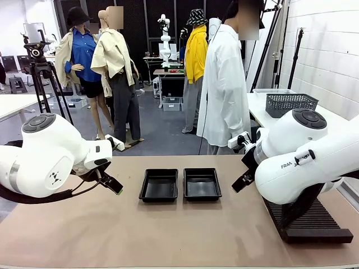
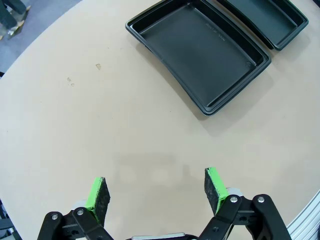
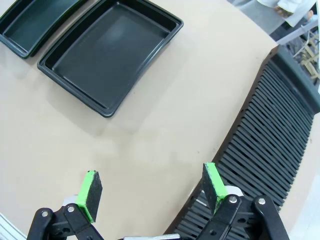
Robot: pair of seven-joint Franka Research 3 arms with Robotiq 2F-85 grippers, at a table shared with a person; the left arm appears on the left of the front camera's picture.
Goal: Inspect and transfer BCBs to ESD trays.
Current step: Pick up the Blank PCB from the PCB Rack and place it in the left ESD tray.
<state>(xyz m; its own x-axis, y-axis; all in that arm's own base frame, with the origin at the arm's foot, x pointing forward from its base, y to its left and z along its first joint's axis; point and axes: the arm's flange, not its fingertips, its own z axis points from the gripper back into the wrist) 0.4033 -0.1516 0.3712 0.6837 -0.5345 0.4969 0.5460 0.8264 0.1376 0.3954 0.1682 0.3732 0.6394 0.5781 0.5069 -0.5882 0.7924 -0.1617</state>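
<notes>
Two black glossy ESD trays sit side by side mid-table, both with bare floors: the left tray (image 1: 160, 185) and the right tray (image 1: 202, 184). The BCBs are out of view. My left gripper (image 1: 114, 185) hangs to the left of the trays, low over the table. In the left wrist view it (image 2: 156, 192) is open over bare tabletop, with the nearer tray (image 2: 200, 50) ahead. My right gripper (image 1: 242, 181) hovers just right of the trays. In the right wrist view it (image 3: 151, 189) is open and holds nothing, between a tray (image 3: 107, 52) and the rack.
A long black ribbed rack (image 1: 311, 221) lies at the right front, under my right arm, also seen as the rack (image 3: 270, 145). A person in a white coat (image 1: 224, 84) stands beyond the far edge. A grey mesh basket (image 1: 291, 102) rests on a side table at the right.
</notes>
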